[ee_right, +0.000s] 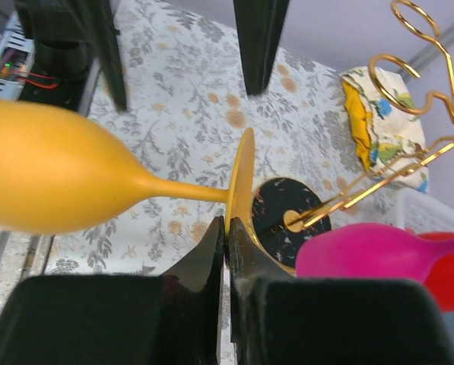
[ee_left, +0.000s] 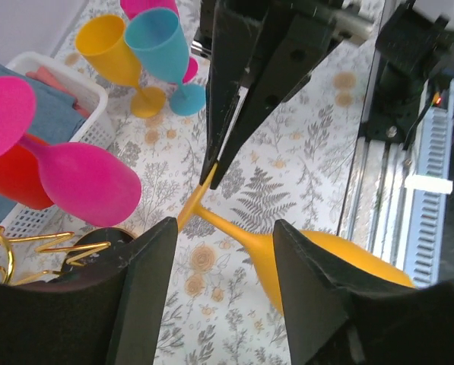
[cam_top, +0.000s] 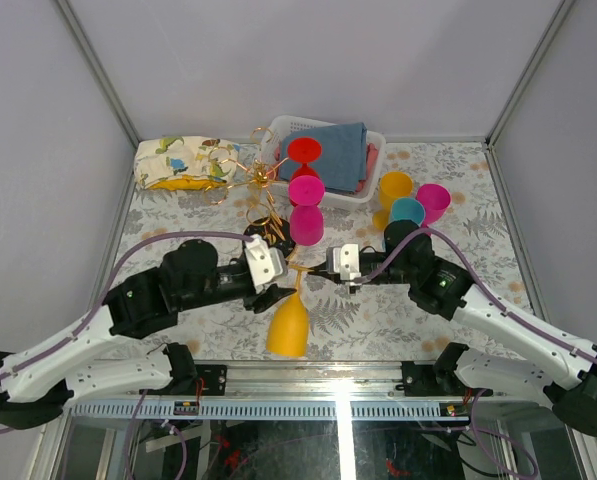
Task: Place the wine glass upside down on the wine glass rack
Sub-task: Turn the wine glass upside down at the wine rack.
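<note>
Now we see the left tool (ee_left: 225,236) spread astride the stem of the yellow wine glass (cam_top: 289,325), which lies sideways above the bench (cam_top: 478,200), foot pinched by the right tool (ee_right: 226,224), near the wine glass rack (cam_top: 261,180).

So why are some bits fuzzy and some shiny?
Top view: a white glare streak crosses the front rail. Left wrist view: the close left fingers look soft, the orange wine glass sharper. Right wrist view: the right fingers are blurry too.
</note>
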